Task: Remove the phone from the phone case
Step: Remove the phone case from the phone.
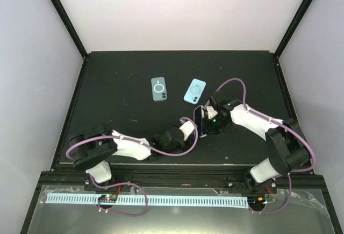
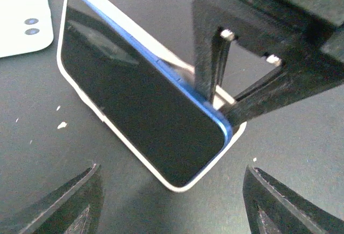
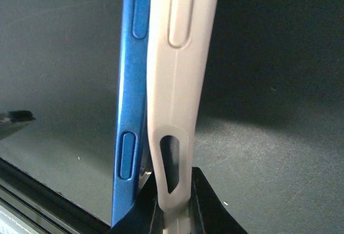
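A teal case (image 1: 159, 89) lies flat on the black desk (image 1: 118, 83), at 11 o'clock from centre, ring side up. A pale blue case (image 1: 194, 91) lies near it at its 3 o'clock, not touching. A white slotted strip (image 1: 148, 199) runs along 6 o'clock.

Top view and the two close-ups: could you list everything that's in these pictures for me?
phone: one, blue with dark screen, on edge at mid-table, partly out of its case
phone case: one, white, around the phone's back
teal phone or case: one, teal with white ring, flat farther back
light blue phone or case: one, light blue, flat to its right
table: one, black, under everything
perforated strip: one, pale blue, in front of the arm bases
left gripper: one, black, open, facing the phone's screen
right gripper: one, black, shut on the phone case's edge
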`<state>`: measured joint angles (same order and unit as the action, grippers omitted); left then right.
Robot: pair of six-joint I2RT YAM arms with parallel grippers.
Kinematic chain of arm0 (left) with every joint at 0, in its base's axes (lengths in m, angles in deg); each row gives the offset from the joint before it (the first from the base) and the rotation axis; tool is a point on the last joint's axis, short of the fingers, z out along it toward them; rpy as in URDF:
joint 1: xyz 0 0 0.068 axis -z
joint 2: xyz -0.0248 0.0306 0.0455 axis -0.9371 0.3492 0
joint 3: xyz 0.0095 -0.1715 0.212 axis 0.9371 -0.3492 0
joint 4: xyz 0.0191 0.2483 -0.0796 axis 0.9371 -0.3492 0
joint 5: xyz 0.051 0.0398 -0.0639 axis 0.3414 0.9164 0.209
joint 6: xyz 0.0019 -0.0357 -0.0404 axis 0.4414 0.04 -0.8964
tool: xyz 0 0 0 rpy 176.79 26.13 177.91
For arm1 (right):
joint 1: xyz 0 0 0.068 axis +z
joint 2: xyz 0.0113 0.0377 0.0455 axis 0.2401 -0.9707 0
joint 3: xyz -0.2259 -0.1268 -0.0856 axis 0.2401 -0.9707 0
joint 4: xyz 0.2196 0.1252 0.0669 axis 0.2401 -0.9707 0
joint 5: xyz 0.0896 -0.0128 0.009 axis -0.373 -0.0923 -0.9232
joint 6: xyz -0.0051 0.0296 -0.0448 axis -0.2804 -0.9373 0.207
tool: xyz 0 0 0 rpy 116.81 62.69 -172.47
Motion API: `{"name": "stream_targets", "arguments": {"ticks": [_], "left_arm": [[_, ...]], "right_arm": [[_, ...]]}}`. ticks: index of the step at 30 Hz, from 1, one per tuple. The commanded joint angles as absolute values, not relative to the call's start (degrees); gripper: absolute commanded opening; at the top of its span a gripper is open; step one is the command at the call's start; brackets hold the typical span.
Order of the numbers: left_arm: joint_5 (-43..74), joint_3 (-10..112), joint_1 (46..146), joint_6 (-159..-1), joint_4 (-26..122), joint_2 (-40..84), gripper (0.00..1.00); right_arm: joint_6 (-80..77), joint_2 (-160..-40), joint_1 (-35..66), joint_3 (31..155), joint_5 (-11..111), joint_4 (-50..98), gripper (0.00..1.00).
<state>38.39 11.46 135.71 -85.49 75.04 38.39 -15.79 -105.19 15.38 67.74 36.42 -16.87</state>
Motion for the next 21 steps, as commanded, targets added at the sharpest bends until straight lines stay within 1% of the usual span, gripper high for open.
{"name": "stream_targets", "arguments": {"ticks": [1, 9, 16, 21], "left_arm": [[38.9, 16.3, 136.2, -80.0, 79.2, 42.3, 0.71], [41.6, 18.7, 136.2, -78.5, 79.6, 46.6, 0.69], [47.9, 20.4, 136.1, -78.4, 76.2, 49.1, 0.64], [53.4, 19.9, 135.8, -79.4, 75.3, 49.0, 0.58]], "right_arm": [[-16.9, -106.3, 15.8, 70.2, 35.8, -14.2, 0.01], [-16.9, -107.4, 16.2, 70.8, 34.3, -13.7, 0.01], [-16.4, -107.8, 16.2, 70.7, 32.7, -13.7, 0.01], [-15.5, -108.0, 16.2, 70.5, 33.3, -13.9, 0.01]]}}
